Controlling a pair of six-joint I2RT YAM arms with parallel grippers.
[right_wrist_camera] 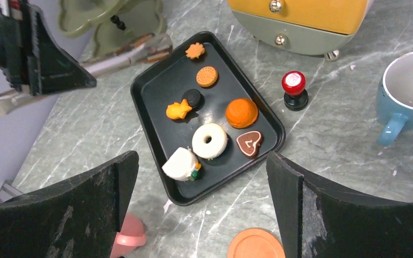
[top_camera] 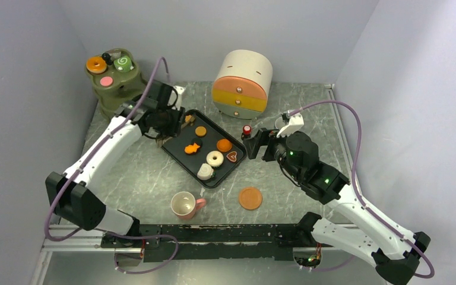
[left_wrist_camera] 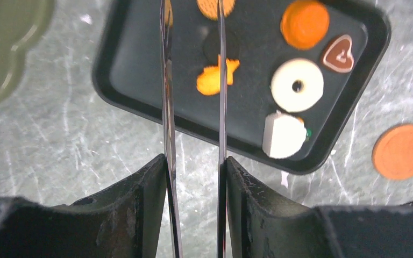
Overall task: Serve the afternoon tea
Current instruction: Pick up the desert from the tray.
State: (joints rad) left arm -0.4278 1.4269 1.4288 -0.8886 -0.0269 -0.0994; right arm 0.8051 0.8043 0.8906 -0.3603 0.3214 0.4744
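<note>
Risks from here:
- left hand [left_wrist_camera: 192, 21] is over the far-left corner of the black tray [left_wrist_camera: 134, 70]. Its thin blade fingers [left_wrist_camera: 165, 107] are a narrow gap apart with nothing between them. Blades that thin on small hard pastries mean a piece can pivot or squirt out on closing
- orange fish cookie [left_wrist_camera: 207, 80] touches a black round cookie [left_wrist_camera: 207, 48], so going for one likely drags the other
- too low and the tips catch the tray floor or rim and shove the whole tray
- right hand [right_wrist_camera: 201, 161] is wide open and empty, hovering at the tray's right side. Two arms over one tray is a collision risk. Red-topped stamp [right_wrist_camera: 294, 90] and blue cup [right_wrist_camera: 408, 86] sit near it, easy to knock on a swing

Tea set:
- on the tray: leaf cookie [right_wrist_camera: 195, 51], round biscuit [right_wrist_camera: 207, 76], orange dome [right_wrist_camera: 241, 112], white doughnut [right_wrist_camera: 209, 140], chocolate heart [right_wrist_camera: 249, 143], white cake slice [right_wrist_camera: 180, 164]
- on the olive stand [top_camera: 116, 89], back left: orange doughnut [top_camera: 97, 64], green swirl roll [top_camera: 122, 61], a pink piece [top_camera: 107, 81]
- pink cup [top_camera: 184, 205] is upright on the surface [top_camera: 136, 178] near the front. Orange saucer [top_camera: 250, 198] is beside it but apart, so the cup isn't on the saucer

My read: partway, most pastries not yet moved
</note>
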